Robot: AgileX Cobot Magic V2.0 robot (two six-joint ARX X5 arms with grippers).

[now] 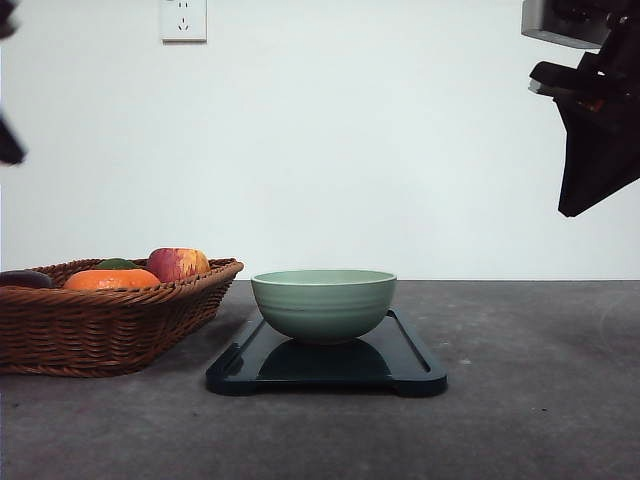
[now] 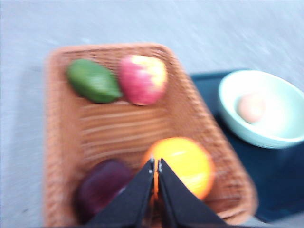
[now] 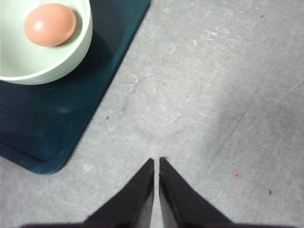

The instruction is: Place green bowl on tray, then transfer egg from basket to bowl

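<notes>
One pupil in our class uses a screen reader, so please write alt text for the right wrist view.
A brown egg lies inside the green bowl, which stands on the dark tray. The right gripper, its fingers shut and holding nothing, hangs over bare grey table beside the tray's corner.

sage-green bowl (image 1: 323, 303), navy tray (image 1: 410, 362), brown basket (image 1: 110, 325).

Lab bench, bare wall (image 1: 400, 150), socket (image 1: 183, 20)

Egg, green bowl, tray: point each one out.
egg (image 3: 50, 24), right wrist view, middle of its shell.
green bowl (image 1: 323, 308), front view, ridged outer wall.
tray (image 1: 415, 362), front view, bare right edge.
</notes>
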